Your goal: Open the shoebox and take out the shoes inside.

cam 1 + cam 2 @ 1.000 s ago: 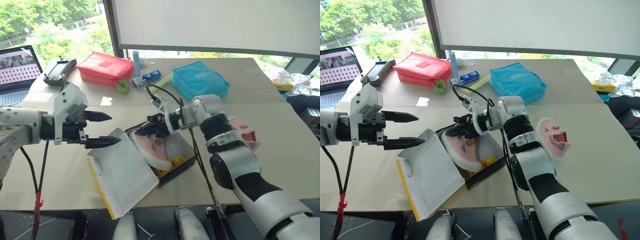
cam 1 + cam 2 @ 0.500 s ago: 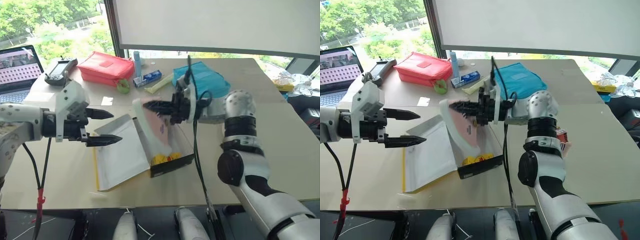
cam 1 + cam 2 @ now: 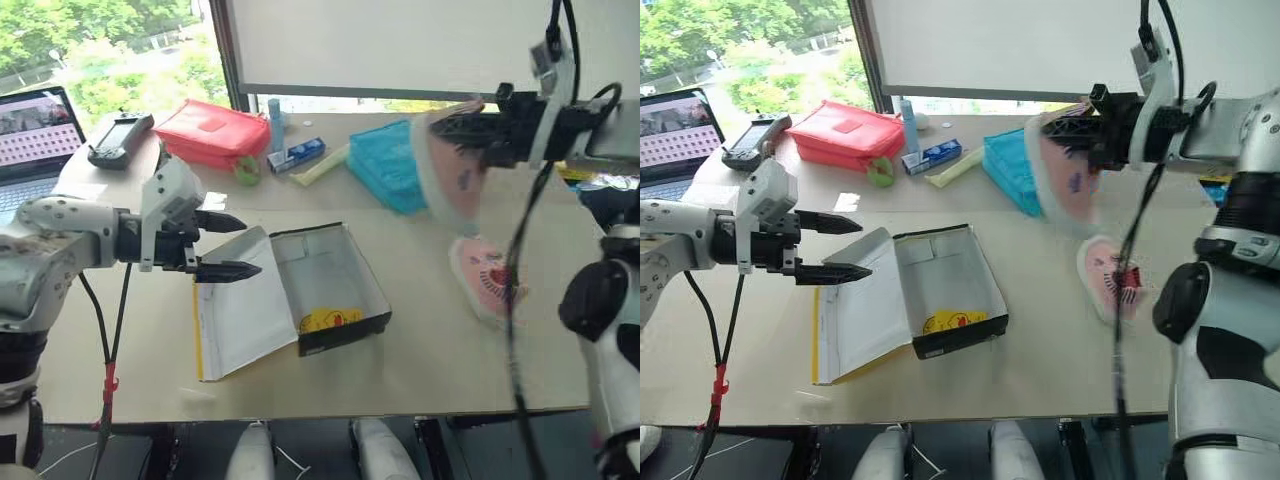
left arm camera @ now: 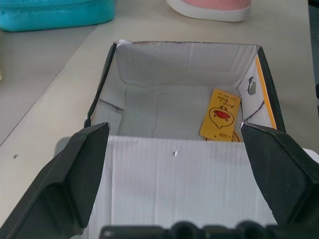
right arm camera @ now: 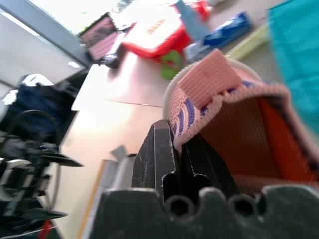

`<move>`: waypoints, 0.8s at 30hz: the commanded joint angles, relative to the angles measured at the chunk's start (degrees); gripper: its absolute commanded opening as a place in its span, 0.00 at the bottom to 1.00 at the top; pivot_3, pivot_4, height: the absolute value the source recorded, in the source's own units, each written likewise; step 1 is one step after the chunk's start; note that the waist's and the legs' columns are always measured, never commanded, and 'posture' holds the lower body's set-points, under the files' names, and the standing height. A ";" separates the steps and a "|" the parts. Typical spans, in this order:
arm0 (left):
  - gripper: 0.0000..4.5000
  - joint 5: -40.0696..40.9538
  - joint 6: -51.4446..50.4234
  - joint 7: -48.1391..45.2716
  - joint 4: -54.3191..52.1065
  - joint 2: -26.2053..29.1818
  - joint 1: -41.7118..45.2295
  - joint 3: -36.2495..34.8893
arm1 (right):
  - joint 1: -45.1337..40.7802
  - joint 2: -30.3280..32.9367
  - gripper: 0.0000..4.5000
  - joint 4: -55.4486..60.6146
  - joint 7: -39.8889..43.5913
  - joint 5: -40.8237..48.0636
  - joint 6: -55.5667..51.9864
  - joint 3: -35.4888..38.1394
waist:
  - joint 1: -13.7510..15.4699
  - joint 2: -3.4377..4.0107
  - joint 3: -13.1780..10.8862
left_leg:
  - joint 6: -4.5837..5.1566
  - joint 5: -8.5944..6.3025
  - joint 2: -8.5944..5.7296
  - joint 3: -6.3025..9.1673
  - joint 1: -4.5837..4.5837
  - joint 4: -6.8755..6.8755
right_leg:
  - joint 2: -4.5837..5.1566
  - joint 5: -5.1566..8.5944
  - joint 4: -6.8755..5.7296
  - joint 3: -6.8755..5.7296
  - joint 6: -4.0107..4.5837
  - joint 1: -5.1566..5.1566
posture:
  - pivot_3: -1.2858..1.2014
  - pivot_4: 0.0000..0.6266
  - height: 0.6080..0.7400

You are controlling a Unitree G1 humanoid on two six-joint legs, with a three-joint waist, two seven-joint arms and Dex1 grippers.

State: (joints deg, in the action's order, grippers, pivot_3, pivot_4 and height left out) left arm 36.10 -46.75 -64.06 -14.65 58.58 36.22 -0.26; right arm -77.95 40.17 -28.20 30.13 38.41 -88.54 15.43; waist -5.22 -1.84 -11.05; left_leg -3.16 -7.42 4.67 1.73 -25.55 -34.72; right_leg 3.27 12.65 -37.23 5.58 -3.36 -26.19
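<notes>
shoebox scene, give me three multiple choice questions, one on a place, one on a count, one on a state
1. Where does the shoe already taken out lie?
A. on the table right of the shoebox
B. inside the shoebox
C. on the red pouch

2. How many shoes remain inside the shoebox?
A. two
B. one
C. none

3. What is the right pincer doing?
A. hanging open
B. shut on a shoe held in the air
C. pressing on the lid

Key: 1 A, the pink shoe lies on the table right of the shoebox. 2 C, only a yellow tag lies in it. 3 B, the right pincer clamps the lifted shoe by its rim.
</notes>
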 commanded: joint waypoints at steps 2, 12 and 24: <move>1.00 -0.86 0.76 0.83 -0.97 -1.60 1.64 0.20 | 5.23 -2.58 0.00 6.13 2.51 0.35 -0.73 -6.05 | -0.50 -0.01 0.01 | 0.01 0.01 0.07 0.04 0.05 0.01 | -0.10 -0.03 -0.08 0.01 0.04 0.01 | 0.52 0.24 0.89; 1.00 -0.27 -0.04 1.72 -2.56 -0.77 -0.70 -1.58 | 15.87 -1.07 0.00 5.58 3.55 -8.16 8.77 -15.55 | 1.21 0.01 -0.02 | 0.00 0.02 0.01 0.08 0.00 -0.25 | -0.06 -0.02 -0.29 0.00 -0.01 0.02 | 0.52 0.24 0.89; 1.00 1.37 -2.75 3.54 -5.58 -0.10 -3.34 -4.30 | 14.37 -6.86 0.58 4.36 1.74 -9.79 9.56 -11.50 | 1.26 0.01 -0.02 | -0.01 0.03 0.02 0.09 0.05 -0.27 | -0.08 -0.02 -0.41 0.00 0.00 0.02 | 0.52 0.24 0.89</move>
State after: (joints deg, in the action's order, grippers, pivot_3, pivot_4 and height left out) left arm 36.50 -49.03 -61.07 -18.40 57.38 33.12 -1.62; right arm -60.74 31.53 -25.19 32.06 29.21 -80.18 1.51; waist -3.96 -1.84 -11.07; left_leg -3.18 -7.38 4.68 1.81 -25.51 -35.00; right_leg 3.20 12.63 -37.63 5.58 -3.36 -26.17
